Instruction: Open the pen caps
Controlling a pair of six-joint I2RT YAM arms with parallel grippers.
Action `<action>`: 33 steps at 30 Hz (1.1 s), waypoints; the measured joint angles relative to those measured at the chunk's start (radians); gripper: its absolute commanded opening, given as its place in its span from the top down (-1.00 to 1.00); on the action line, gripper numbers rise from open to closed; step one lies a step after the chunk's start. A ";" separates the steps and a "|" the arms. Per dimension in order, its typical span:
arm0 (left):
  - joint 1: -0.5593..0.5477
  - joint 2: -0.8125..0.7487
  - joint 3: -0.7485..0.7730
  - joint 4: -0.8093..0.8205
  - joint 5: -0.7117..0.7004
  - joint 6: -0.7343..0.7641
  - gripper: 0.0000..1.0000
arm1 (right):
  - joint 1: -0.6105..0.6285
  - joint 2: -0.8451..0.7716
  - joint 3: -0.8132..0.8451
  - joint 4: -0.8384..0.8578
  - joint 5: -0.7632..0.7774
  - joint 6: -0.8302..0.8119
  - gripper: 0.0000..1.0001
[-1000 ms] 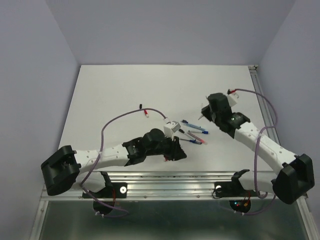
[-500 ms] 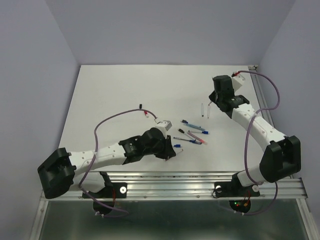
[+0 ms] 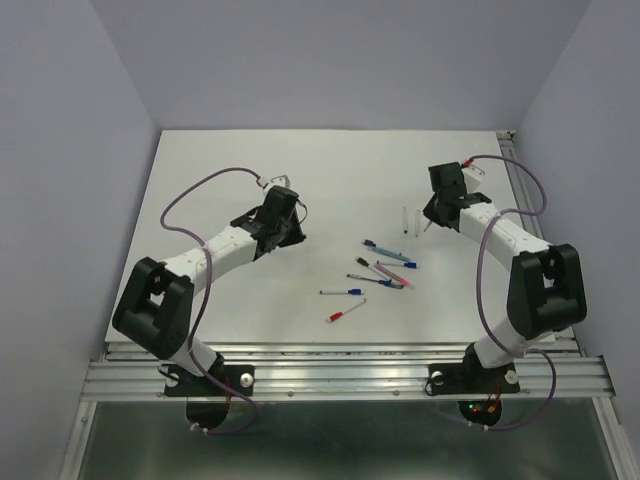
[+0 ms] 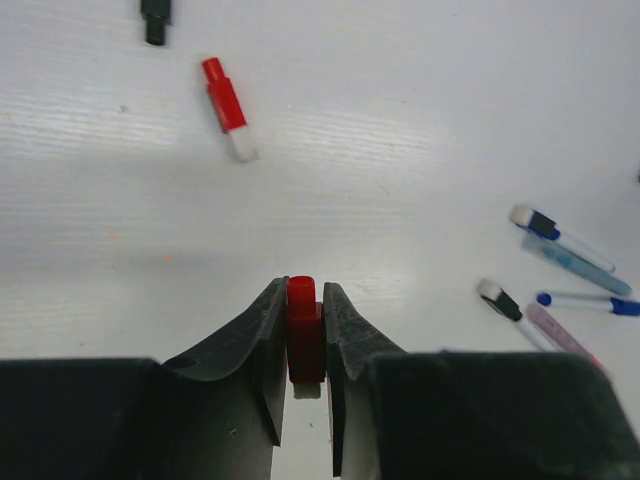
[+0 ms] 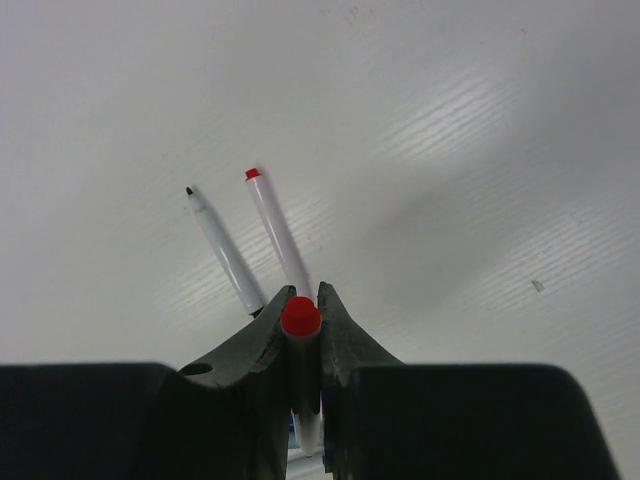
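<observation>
My left gripper (image 4: 303, 335) is shut on a small red pen cap (image 4: 303, 318) just above the table; from above it (image 3: 288, 226) sits left of centre. Ahead of it lie a loose red cap (image 4: 226, 105) and a black cap (image 4: 155, 20). My right gripper (image 5: 301, 330) is shut on a white pen with a red end (image 5: 301, 316), and from above it (image 3: 431, 214) is at the right. In front of it lie two uncapped pens, one black-tipped (image 5: 222, 250) and one red-tipped (image 5: 277, 232).
A cluster of pens (image 3: 385, 265) lies mid-table, with a blue-ended pen (image 3: 342, 292) and a red pen (image 3: 345, 313) nearer the front. Purple cables loop over both arms. A metal rail (image 3: 350, 365) runs along the near edge, and walls close in the sides.
The left arm swung from the front centre back and left, carrying the red cap. The right arm drew back and right with its pen. The two front pens are uncovered.
</observation>
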 measured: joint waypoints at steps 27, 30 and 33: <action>0.232 0.360 0.188 -0.050 -0.039 0.045 0.35 | -0.043 0.296 0.085 0.001 0.003 -0.153 0.67; 0.232 0.361 0.189 -0.048 -0.036 0.048 0.17 | -0.043 0.298 0.087 0.002 0.002 -0.150 0.61; 0.232 0.361 0.191 -0.047 -0.031 0.051 0.04 | -0.043 0.298 0.087 0.003 -0.003 -0.149 0.52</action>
